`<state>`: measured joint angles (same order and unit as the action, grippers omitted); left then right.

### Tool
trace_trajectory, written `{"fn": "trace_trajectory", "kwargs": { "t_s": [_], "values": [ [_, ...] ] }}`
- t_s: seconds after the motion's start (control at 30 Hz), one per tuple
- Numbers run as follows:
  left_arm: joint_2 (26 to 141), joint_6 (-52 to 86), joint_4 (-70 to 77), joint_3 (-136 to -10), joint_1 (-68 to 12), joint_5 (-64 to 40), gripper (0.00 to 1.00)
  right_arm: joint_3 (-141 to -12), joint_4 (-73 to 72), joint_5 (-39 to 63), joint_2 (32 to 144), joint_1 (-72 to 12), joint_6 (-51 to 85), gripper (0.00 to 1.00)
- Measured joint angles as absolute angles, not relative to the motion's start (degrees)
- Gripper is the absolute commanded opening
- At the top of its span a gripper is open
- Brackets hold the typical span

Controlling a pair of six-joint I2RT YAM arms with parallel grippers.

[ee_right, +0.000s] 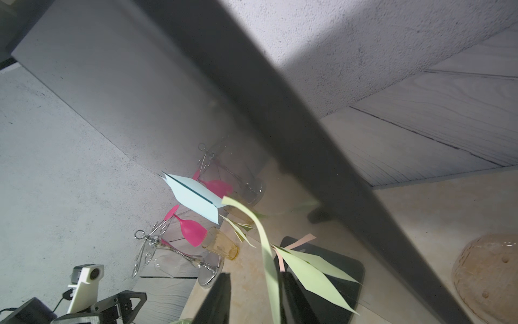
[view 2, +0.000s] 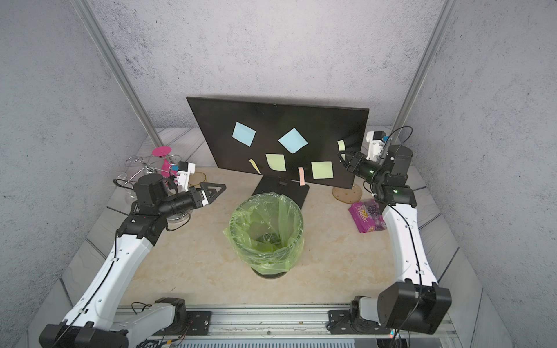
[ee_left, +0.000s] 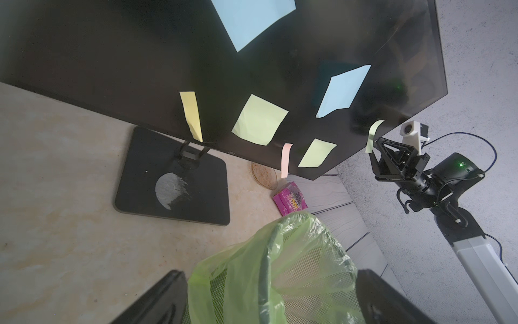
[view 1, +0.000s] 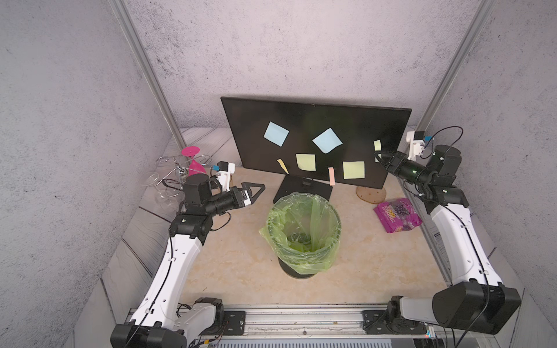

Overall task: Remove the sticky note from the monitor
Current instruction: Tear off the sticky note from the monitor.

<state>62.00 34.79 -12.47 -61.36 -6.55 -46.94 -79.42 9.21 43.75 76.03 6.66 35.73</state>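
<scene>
The monitor (view 1: 301, 120) (view 2: 271, 120) stands at the back with several sticky notes on its screen. A pale green sticky note (view 1: 377, 145) (view 2: 341, 145) (ee_left: 372, 134) curls off its right edge. My right gripper (view 1: 379, 158) (view 2: 343, 158) (ee_right: 255, 276) is at that note's lower end. In the right wrist view the note (ee_right: 266, 246) hangs between the jaws, close against one finger (ee_right: 291, 291), with a narrow gap still showing on the other side. My left gripper (view 1: 256, 189) (ee_left: 270, 280) is wide open and empty, left of the monitor base above the bin's rim.
A mesh bin with a green bag (view 1: 303, 229) stands in front of the monitor base (view 1: 301, 188). A pink snack bag (view 1: 397, 214) and an amber glass dish (view 1: 370, 195) lie at the right. A wire rack with glasses (view 1: 180, 171) is at the left.
</scene>
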Motion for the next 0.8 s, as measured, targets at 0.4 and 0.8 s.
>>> {"fn": "trace_trajectory", "kwargs": {
  "t_s": [0.4, 0.8],
  "values": [
    [62.98, 34.96, -12.43, -62.67, -6.61, -48.73, 1.00, -79.40, 11.16, 44.69, 75.26, 6.15, 32.64, 0.00],
    [66.15, 38.17, -7.94, -67.13, -9.28, -50.85, 1.00, -78.17, 20.23, 45.12, 66.11, -5.91, 24.93, 0.00]
  ]
}}
